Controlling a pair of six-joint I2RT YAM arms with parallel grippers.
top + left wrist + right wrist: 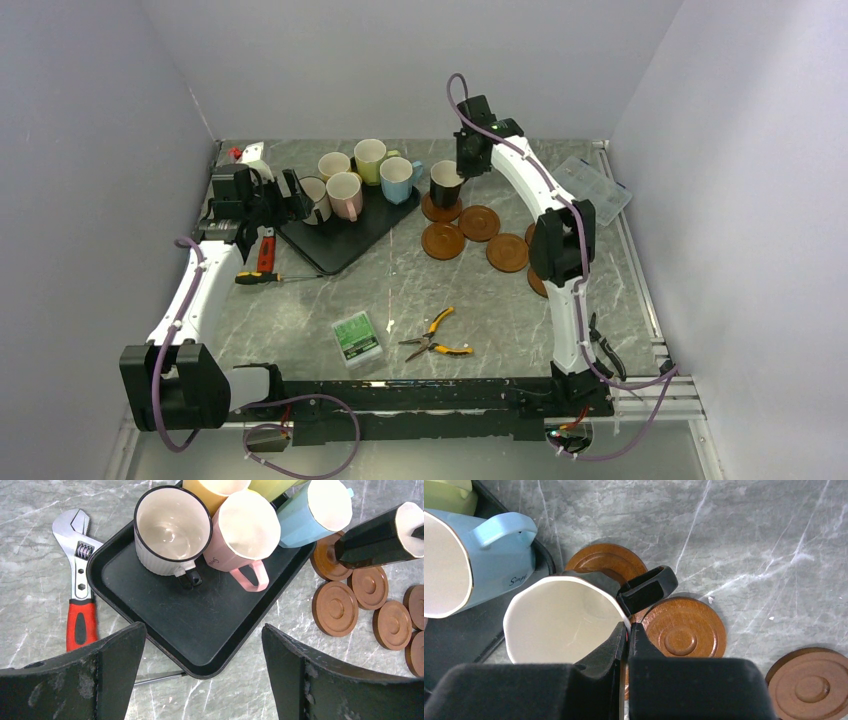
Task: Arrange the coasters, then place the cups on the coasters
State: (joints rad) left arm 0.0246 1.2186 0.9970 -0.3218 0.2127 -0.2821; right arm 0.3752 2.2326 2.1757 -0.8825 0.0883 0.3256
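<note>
My right gripper (pixel 628 630) is shut on the rim of the black cup (pixel 564 620), one finger inside it and one outside. The cup (pixel 446 182) is over a reddish-brown coaster (pixel 606 560); I cannot tell whether it touches. More coasters (pixel 479 222) (pixel 443 241) (pixel 507 252) lie to its right and nearer; two are partly hidden by the right arm. On the black tray (pixel 200 615) stand the white (pixel 172 530), pink (pixel 245 530), blue (pixel 312 515), yellow-orange (pixel 210 487) and yellow-green (pixel 272 486) cups. My left gripper (pixel 204 645) hangs open and empty above the tray's left end.
A red-handled wrench (pixel 80 580) and a screwdriver (pixel 262 278) lie left of the tray. Yellow pliers (pixel 432 338) and a small green box (pixel 357 337) lie near the front. A clear plastic case (pixel 592 188) sits at the back right, dark pliers (pixel 605 355) at the right edge.
</note>
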